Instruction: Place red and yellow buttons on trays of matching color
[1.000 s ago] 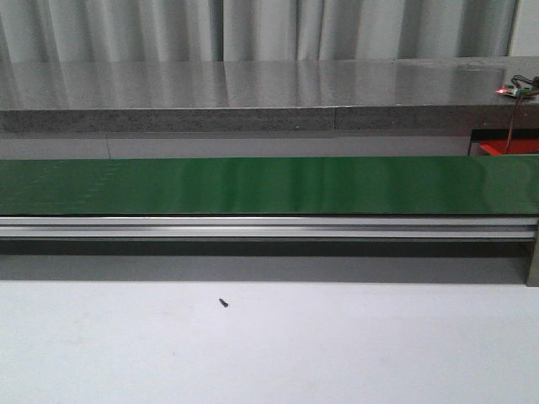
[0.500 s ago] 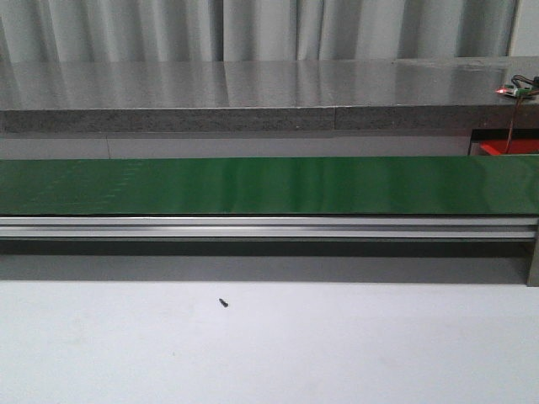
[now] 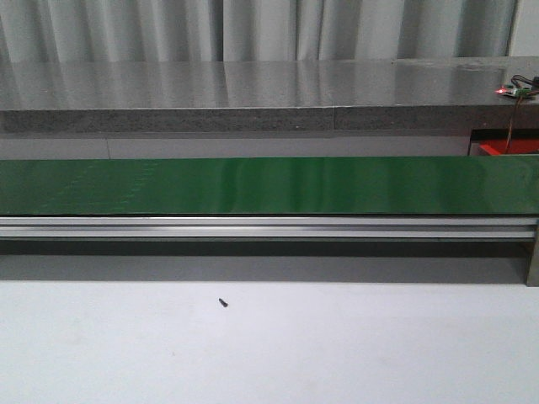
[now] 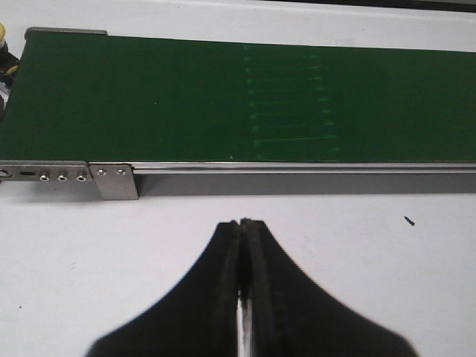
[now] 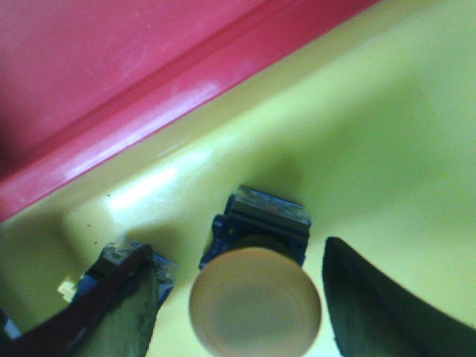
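In the right wrist view, a yellow button (image 5: 255, 301) with a blue base stands on the floor of the yellow tray (image 5: 372, 126). My right gripper (image 5: 239, 294) is open, with one finger on each side of the button, and neither finger clearly touches it. The red tray (image 5: 97, 67) lies right beside the yellow tray. A second blue base (image 5: 111, 260) shows behind one finger. My left gripper (image 4: 243, 222) is shut and empty over the white table, near the green belt (image 4: 223, 97). No red button is in view.
The green conveyor belt (image 3: 269, 185) runs across the front view on a metal rail (image 3: 269, 225), with a grey counter (image 3: 253, 93) behind. A small black screw (image 3: 223, 302) lies on the white table. A yellow object (image 4: 2, 33) sits at the belt's end.
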Controlling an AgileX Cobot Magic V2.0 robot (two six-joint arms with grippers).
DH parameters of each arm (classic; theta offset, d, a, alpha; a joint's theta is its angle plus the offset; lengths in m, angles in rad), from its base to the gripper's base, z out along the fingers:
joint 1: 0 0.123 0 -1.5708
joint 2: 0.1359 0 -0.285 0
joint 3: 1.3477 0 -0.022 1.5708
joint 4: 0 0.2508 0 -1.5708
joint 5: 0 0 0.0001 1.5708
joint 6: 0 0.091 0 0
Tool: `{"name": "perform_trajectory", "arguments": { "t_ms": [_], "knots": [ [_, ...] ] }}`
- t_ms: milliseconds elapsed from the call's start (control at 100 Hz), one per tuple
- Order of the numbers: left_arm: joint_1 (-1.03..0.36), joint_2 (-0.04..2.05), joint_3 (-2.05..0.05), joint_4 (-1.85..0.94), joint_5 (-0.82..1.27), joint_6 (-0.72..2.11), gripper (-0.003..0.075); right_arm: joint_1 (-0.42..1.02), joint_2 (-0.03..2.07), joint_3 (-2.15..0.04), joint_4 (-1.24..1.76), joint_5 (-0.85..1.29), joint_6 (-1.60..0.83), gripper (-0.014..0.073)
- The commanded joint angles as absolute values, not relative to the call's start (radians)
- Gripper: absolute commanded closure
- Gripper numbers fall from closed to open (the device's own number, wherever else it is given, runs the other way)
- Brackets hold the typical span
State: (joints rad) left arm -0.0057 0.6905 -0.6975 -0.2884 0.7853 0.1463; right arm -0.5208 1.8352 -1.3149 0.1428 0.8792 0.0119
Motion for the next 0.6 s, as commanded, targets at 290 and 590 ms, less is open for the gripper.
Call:
{"name": "perform_trajectory", "arguments": {
  "t_ms": [290,590],
  "knots": [
    [-0.011,0.687,-0.723,-0.311,0.721,0.146,0.0740,-0.514,1.598,-1.338,0.184,0.899,0.009,0.0118],
    [-0.011,0.687,-0.723,-0.311,0.724,0.146,0.0740,-0.313,1.475,-1.337,0.183,0.943,0.008,0.0442]
  ]
}}
